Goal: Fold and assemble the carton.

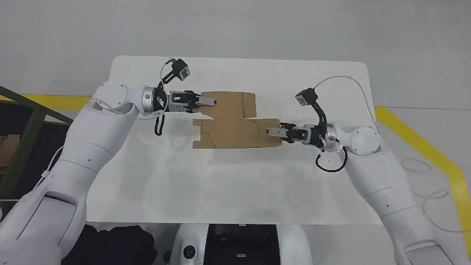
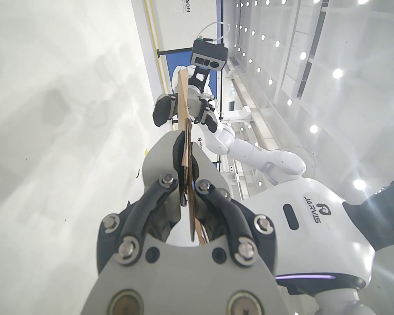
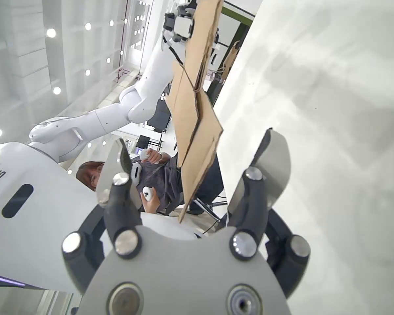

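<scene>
A flat brown carton (image 1: 229, 121) hangs well above the middle of the white table (image 1: 147, 184), held at its left end. My left gripper (image 1: 212, 101) is shut on the carton's far-left flap; in the left wrist view the cardboard edge (image 2: 186, 165) runs between its closed fingers. My right gripper (image 1: 274, 132) is at the carton's right end with its fingers open on either side of the carton's edge (image 3: 197, 152), not pressing it. My right gripper (image 2: 184, 113) also appears farther off in the left wrist view, straddling the cardboard.
The table's white surface lies bare around the carton. A yellow floor line (image 1: 412, 136) runs past the table's right side, and a dark frame (image 1: 22, 140) stands off its left edge.
</scene>
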Controlling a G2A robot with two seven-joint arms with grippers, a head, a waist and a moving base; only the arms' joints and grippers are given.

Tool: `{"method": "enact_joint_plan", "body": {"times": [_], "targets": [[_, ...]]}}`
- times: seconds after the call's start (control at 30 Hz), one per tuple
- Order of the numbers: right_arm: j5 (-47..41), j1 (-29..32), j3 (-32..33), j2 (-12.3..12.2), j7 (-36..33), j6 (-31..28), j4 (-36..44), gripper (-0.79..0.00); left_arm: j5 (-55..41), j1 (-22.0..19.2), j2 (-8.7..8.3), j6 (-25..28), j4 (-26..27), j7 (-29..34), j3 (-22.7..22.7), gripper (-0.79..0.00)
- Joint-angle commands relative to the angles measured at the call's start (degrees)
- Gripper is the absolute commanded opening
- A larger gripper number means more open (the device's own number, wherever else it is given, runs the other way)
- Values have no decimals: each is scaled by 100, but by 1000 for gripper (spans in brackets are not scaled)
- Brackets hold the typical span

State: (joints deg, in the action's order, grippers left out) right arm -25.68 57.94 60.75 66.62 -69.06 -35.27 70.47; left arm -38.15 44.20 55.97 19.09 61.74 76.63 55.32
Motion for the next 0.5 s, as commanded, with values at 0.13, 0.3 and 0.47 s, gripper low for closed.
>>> {"method": "enact_joint_plan", "body": {"times": [0.13,0.3,0.47], "targets": [[-69,-65,-165,24,-23,27,52,-274,75,-50,60,-28,-93,0,-67,-785],[-117,-117,-314,43,-45,49,-2,-323,146,-102,109,-24,-168,-7,-116,-785],[-135,-176,-409,48,-41,45,-67,-379,199,-142,150,-9,-204,-1,-142,-785]]}}
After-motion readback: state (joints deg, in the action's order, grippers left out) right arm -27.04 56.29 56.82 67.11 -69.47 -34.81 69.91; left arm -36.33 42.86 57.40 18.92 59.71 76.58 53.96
